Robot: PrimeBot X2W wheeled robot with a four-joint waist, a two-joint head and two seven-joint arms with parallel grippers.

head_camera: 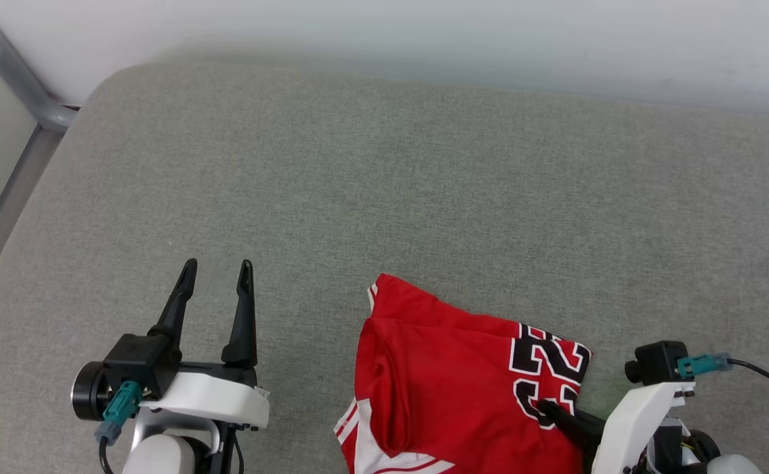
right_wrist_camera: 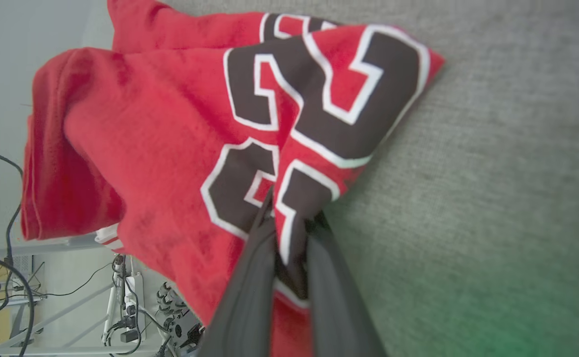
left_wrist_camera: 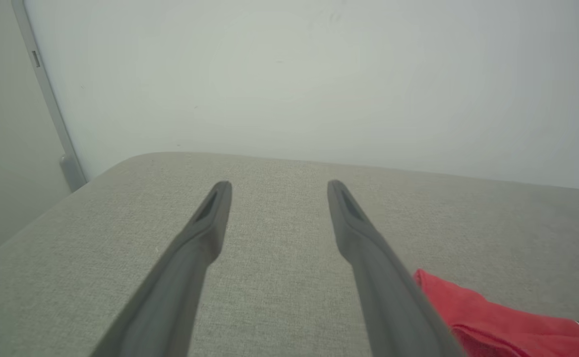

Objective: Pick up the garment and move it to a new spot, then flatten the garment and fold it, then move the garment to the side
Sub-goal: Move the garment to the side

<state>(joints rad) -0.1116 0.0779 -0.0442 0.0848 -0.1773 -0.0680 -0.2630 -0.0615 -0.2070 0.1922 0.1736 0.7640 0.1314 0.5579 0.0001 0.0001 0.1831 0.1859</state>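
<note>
1. Your R claw (head_camera: 546,411) is clamped tight on the garment (head_camera: 437,368), fingers pinching fabric at the black numbers (head_camera: 549,362).
2. Garment's folded over on the grey fabric surface (head_camera: 384,164), at its near edge.
3. Your L claw (head_camera: 216,266) hovers wide open w/ nothing in it, apart from the garment.

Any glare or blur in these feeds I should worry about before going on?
Head view: even light, no glare; the grey surface goes hazy at its far edge. Left wrist view: left gripper sharp at the tips, soft near the lens. Right wrist view: garment print crisp, green tint at lower right.
</note>
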